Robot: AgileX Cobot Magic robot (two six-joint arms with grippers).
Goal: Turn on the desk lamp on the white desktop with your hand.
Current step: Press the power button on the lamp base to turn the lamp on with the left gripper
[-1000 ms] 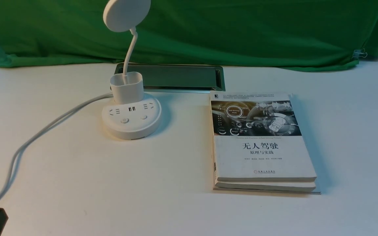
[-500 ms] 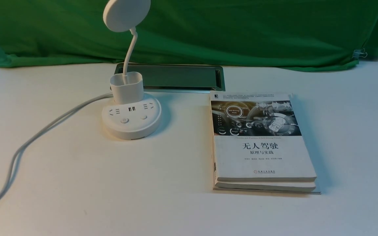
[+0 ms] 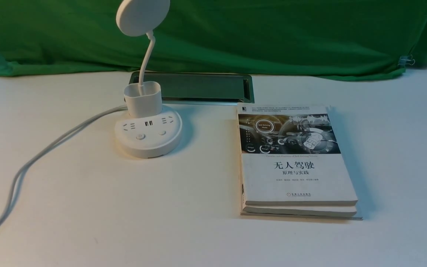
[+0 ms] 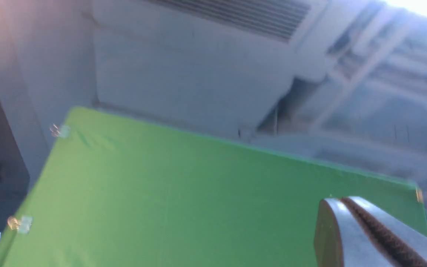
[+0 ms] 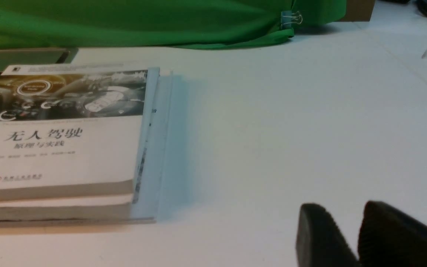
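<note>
The white desk lamp [image 3: 148, 135] stands on the white desktop [image 3: 124, 207] at the left-centre. Its disc head [image 3: 143, 15] is raised on the bent neck, and two buttons [image 3: 140, 137] sit on the round base. I see no glow from the head. Neither gripper shows in the front view. My left gripper [image 4: 341, 202] is shut and empty, and its blurred view faces the green cloth and the wall above. My right gripper [image 5: 347, 213] is empty with its tips a little apart, low over bare desktop to the right of the books.
Two stacked books [image 3: 295, 163] lie right of the lamp and also show in the right wrist view [image 5: 58, 141]. A dark metal-rimmed panel [image 3: 202, 86] sits behind the lamp. The lamp's white cable [image 3: 32, 163] runs to the front left. Green cloth [image 3: 272, 37] covers the back.
A black part of my left arm at the front-left corner one second ago has gone out of the front view. The lamp and books have not moved.
</note>
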